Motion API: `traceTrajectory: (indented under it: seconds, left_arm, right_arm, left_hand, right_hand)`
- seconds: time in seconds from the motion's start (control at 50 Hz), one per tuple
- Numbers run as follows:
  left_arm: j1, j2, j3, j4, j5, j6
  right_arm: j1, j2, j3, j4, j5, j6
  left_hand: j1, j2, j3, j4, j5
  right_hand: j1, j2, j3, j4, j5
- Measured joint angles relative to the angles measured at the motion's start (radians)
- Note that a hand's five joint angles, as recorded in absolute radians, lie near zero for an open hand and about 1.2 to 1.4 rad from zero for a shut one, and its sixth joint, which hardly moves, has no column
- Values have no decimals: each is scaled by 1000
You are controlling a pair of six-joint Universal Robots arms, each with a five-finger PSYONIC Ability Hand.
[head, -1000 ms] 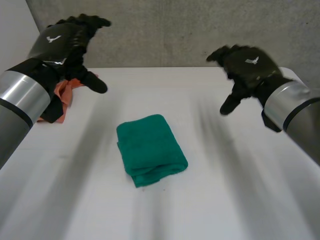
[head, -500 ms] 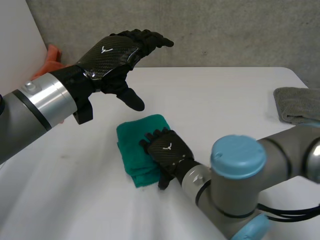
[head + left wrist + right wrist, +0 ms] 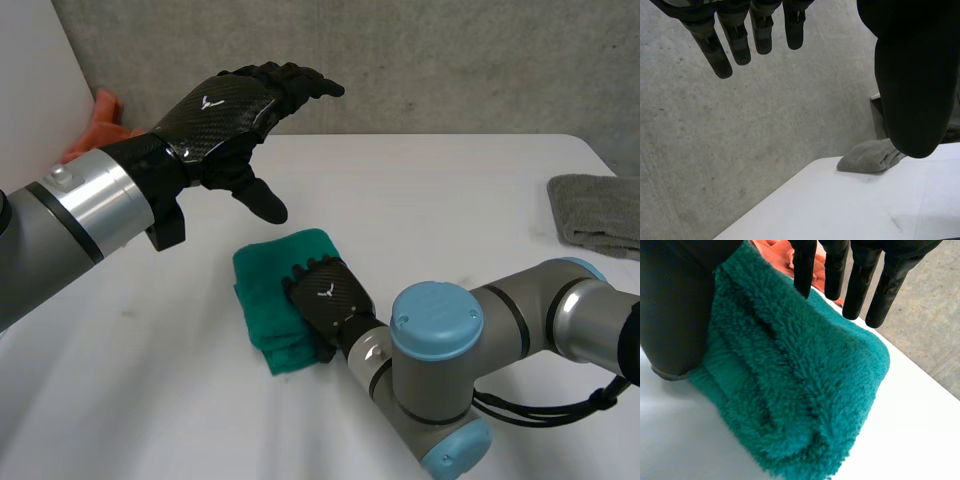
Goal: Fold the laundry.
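The folded green towel (image 3: 262,290) lies mid-table (image 3: 450,190), with bare table all round. The right hand (image 3: 328,297) lies flat on the towel's right part, fingers (image 3: 857,285) straight and thumb beside an edge, while the left hand (image 3: 225,115) hangs above the far left, fingers (image 3: 740,42) loose and empty. A grey towel (image 3: 598,210) is cut off at the right edge, and an orange cloth (image 3: 105,118) is half hidden behind the left arm (image 3: 90,200).
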Motion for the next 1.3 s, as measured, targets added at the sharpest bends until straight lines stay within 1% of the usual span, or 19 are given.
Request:
traceTrajectory:
  seconds: [0.26, 0.48, 0.62, 0.86, 1.24, 1.26, 1.3]
  left_arm:
    - [-1, 5, -7, 0, 1, -1]
    - [-2, 6, -10, 1, 1, 0]
    - [-2, 6, -10, 1, 3, 0]
    - [-3, 2, -11, 1, 3, -1]
    - [-2, 2, -11, 1, 5, -5]
    - [-2, 1, -11, 1, 5, -6]
    - [-2, 1, -11, 1, 5, -7]
  right_arm:
    - [-1, 57, -70, 5, 2, -32]
    - [-1, -5, -44, 47, 2, -29]
    - [-2, -13, -20, 55, 0, -32]
    - [-3, 28, -41, 46, -3, -40]
    - [-3, 84, -142, 49, 0, -40]
    - [-3, 86, -147, 50, 0, -40]
    - [-3, 92, -159, 51, -1, -40]
  left_hand:
    - [0, 0, 0, 0, 0]
    - [0, 0, 0, 0, 0]
    - [0, 0, 0, 0, 0]
    - [0, 0, 0, 0, 0]
    - [0, 0, 0, 0, 0]
    - [0, 0, 0, 0, 0]
    - [0, 0, 0, 0, 0]
  right_hand:
    - [0, 0, 0, 0, 3]
    - [-3, 0, -2, -2, -10]
    - [-3, 0, -2, -2, -13]
    - [-3, 0, -2, -2, -11]
    - [9, 0, 8, 11, 4]
    - [65, 85, 73, 73, 52]
    - [88, 117, 100, 99, 74]
